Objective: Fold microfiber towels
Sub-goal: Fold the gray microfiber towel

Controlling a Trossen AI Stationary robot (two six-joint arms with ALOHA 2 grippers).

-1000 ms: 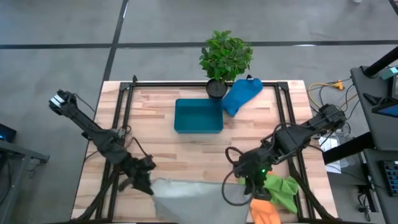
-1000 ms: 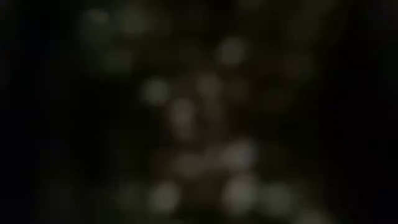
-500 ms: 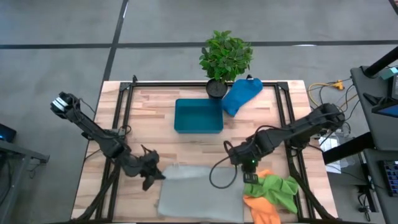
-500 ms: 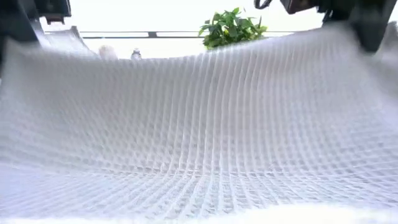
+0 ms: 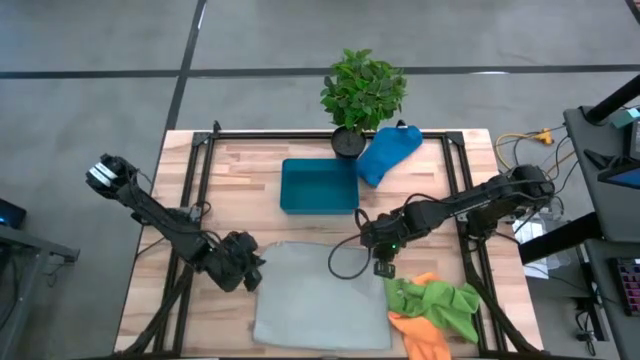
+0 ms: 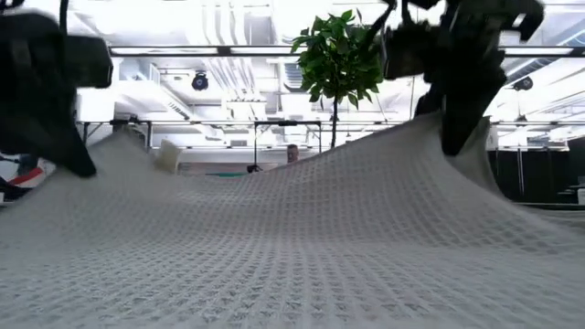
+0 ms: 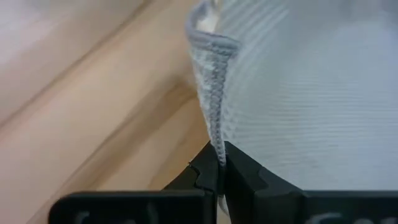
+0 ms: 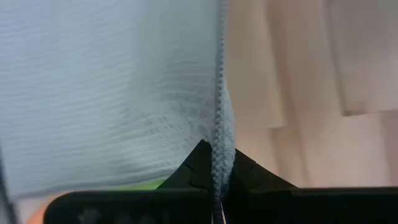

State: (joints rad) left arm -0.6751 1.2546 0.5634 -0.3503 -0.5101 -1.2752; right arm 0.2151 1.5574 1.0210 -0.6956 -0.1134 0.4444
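The grey-white towel (image 5: pixel 320 300) lies spread over the near middle of the table, its near part on the wood and its far edge raised. My left gripper (image 5: pixel 250 272) is shut on its far left corner, and my right gripper (image 5: pixel 380 258) on its far right corner. In the low view the towel (image 6: pixel 292 238) sags between the two grippers. The bright blue oven mitt (image 5: pixel 388 152) lies at the far edge beside the plant. The lime green towel (image 5: pixel 442 305) and the orange towel (image 5: pixel 420 338) lie crumpled at the near right. My left gripper pinches the towel's hemmed edge (image 7: pixel 214 127) at its far left corner between the two fingers. The fingers slant down from the table's left. The corner stands lifted off the wood and the cloth slopes down from it to the table. My right gripper pinches the hemmed edge (image 8: pixel 221 127) at the far right corner between its two fingers, which point steeply down. That corner is held a little above the table, and the cloth falls away from it toward the near side.
A rigid blue tray (image 5: pixel 319 186) stands at the far middle, just beyond the towel. A potted plant (image 5: pixel 362 95) sits at the far edge. Black frame rails (image 5: pixel 200 190) run along the table's sides. A cable loop (image 5: pixel 345 262) hangs by the right gripper.
Both grippers have gone down and toward the table's far edge, staying shut on the towel's corners. The grey-white towel, which hung near the front edge, has been drawn farther onto the table and now lies spread out there.
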